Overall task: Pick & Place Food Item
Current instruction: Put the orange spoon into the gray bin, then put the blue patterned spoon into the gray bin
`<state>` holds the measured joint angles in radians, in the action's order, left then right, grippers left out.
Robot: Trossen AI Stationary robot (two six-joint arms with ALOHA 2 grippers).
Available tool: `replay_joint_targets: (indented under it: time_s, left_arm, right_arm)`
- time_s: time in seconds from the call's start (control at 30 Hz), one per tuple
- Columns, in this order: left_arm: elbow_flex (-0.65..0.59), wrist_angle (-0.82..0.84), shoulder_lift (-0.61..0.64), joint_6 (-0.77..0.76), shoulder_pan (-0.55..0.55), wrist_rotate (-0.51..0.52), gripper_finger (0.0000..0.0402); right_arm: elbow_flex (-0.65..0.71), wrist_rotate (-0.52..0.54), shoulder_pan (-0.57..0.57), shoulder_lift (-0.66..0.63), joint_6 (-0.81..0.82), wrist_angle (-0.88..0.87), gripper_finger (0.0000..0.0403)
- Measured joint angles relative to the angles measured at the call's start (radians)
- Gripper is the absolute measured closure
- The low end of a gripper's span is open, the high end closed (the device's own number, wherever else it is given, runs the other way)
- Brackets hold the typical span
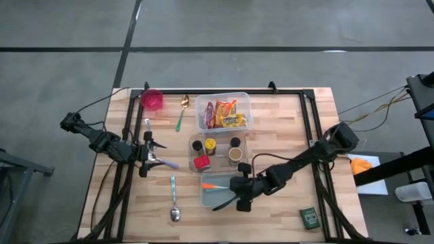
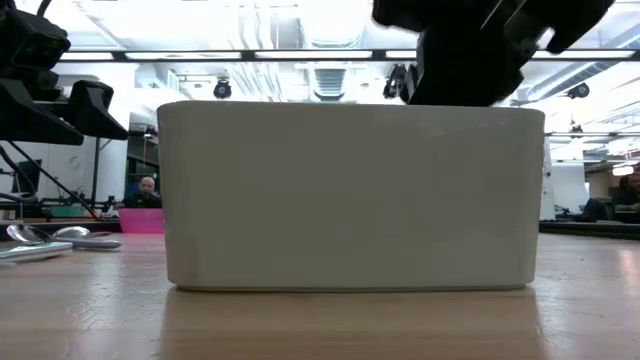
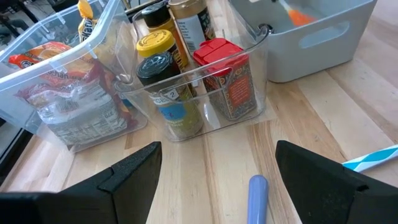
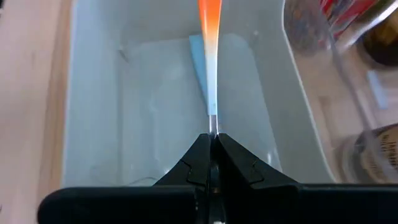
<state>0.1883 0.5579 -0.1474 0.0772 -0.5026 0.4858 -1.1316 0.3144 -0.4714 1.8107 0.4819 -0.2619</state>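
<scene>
Left gripper (image 1: 163,161): one, released, jaws spread, parked at the table's (image 1: 285,115) left side over a lavender-handled utensil (image 3: 257,198).

Pink cup (image 1: 152,100): one, far left corner.

Spoons: three. Gold bowl with green handle (image 1: 182,112), beside the cup. Silver one (image 1: 173,200) near the front edge. A further one lies by the left gripper.

Clear snack bin (image 1: 222,112): one, holding bright packets.

Clear spice tray (image 1: 218,152): one, with five jars, one red-lidded (image 3: 217,53).

Grey tub (image 1: 220,191): one, in front of the spice tray.

Item in hand: thin utensil (image 4: 210,43), orange fading to pale blue. Long axis runs straight out from the fingers, orange end leading, over the tub.

Right gripper (image 4: 212,143): one, clenched on the utensil's pale end.

Green box (image 1: 309,217): one, front right corner.
</scene>
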Motion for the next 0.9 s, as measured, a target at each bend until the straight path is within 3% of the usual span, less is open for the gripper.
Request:
replay_joint_targets:
  time_s: [0.57,0.9]
  left_arm:
    - [0.0,0.0,0.0,0.0,0.0,0.0,0.0085]
    - [0.0,0.0,0.0,0.0,0.0,0.0,0.0085]
  right_arm:
    - [-0.002,-0.02,0.016,0.02,0.028,-0.016,0.0388]
    - [0.004,-0.024,0.016,0.019,0.014,0.015,0.0283]
